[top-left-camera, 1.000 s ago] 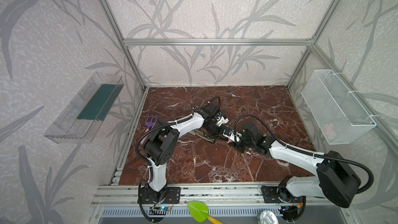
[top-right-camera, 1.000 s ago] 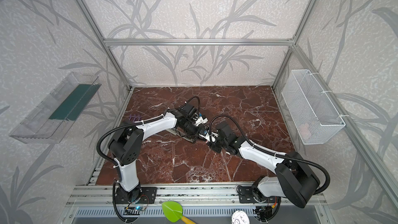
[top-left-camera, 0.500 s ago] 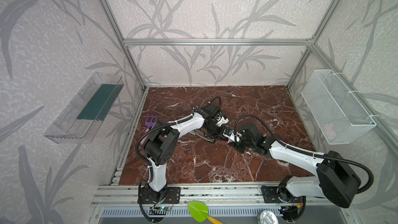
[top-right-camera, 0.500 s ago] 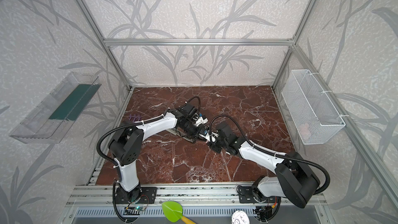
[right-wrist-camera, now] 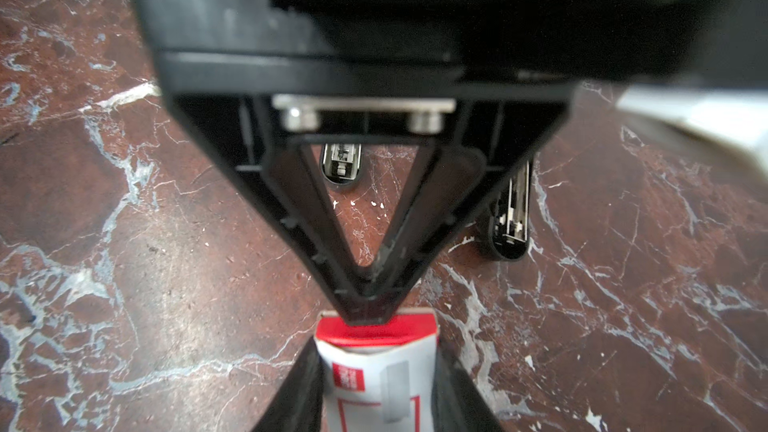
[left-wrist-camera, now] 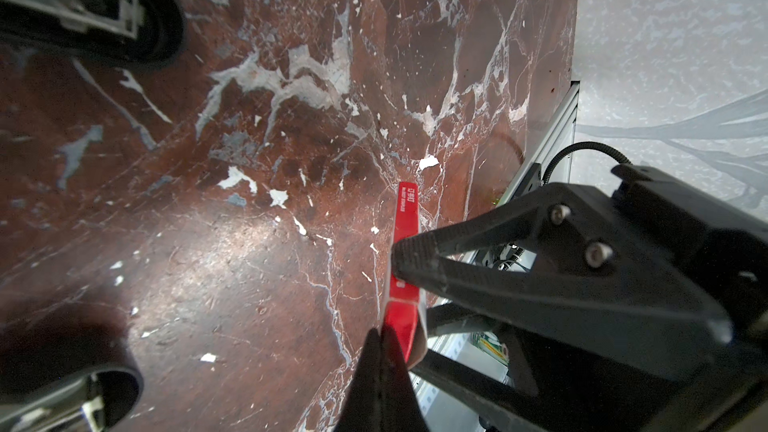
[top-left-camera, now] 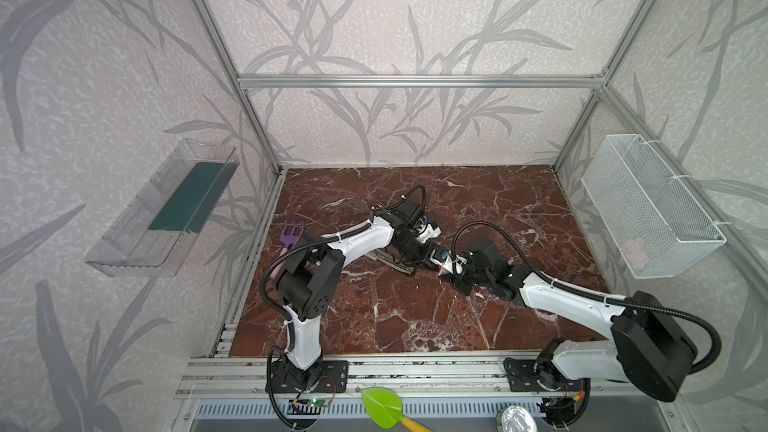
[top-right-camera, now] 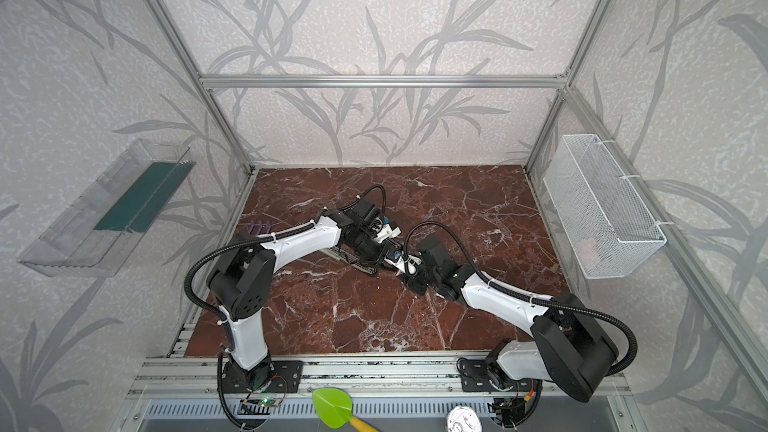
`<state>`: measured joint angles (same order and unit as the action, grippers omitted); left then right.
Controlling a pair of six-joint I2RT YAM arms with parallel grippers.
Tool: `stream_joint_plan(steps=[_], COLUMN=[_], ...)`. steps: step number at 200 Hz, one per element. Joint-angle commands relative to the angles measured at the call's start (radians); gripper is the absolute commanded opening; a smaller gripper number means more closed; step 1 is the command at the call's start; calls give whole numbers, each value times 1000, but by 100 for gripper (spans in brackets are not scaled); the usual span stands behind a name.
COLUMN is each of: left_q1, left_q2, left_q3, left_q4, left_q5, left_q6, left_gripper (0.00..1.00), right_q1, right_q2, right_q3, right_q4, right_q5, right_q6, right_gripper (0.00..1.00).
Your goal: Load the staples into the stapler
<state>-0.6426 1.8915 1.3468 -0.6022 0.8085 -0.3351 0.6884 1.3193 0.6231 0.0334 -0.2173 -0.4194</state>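
Tabletop [top-left-camera: 415, 317] is reddish-brown marble with white veins, walls [top-left-camera: 374, 14] pale grey with a darker grey leafy print. The staples box [right-wrist-camera: 376, 367] is white with red bands and a red outline, the stapler [right-wrist-camera: 509, 222] black with silvery metal inside, both arms [top-left-camera: 361, 238] white with black joints. Also a purple fork [top-left-camera: 292, 228], lime-green scoop [top-left-camera: 382, 403] on a yellow handle, white wire basket [top-left-camera: 648, 209], and a clear tray [top-left-camera: 124, 251] with dark green inside.

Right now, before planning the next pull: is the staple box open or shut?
Box looks slightly open: its red end shows past the white sleeve's edge, at the shut left pincer's tip. No staples visible.
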Motion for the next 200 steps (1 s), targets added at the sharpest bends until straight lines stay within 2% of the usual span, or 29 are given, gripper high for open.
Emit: stream_joint_plan(steps=[1, 110, 133, 164, 179, 200], left_q1=[-5, 33, 50, 56, 58, 58], left_q2=[-27, -84, -96, -89, -87, -85], left_q3=[-14, -38, -58, -47, -46, -43], left_q4=[-39, -3, 42, 24, 36, 50], left_q5=[3, 15, 49, 22, 30, 41], left_q6=[24, 7, -18, -17, -26, -35], left_gripper=[0, 0, 0, 0, 14, 25], right_q1=[13, 10, 10, 9, 8, 8], right_q2=[-43, -19, -15, -21, -19, -18], right_q3=[18, 15, 17, 13, 15, 15], right_q4=[180, 165, 159, 171, 171, 172], right_q5=[-16, 9, 10, 6, 4, -5], right_q6=[-9, -16, -18, -15, -15, -12], right_gripper=[35, 35, 35, 35, 35, 35])
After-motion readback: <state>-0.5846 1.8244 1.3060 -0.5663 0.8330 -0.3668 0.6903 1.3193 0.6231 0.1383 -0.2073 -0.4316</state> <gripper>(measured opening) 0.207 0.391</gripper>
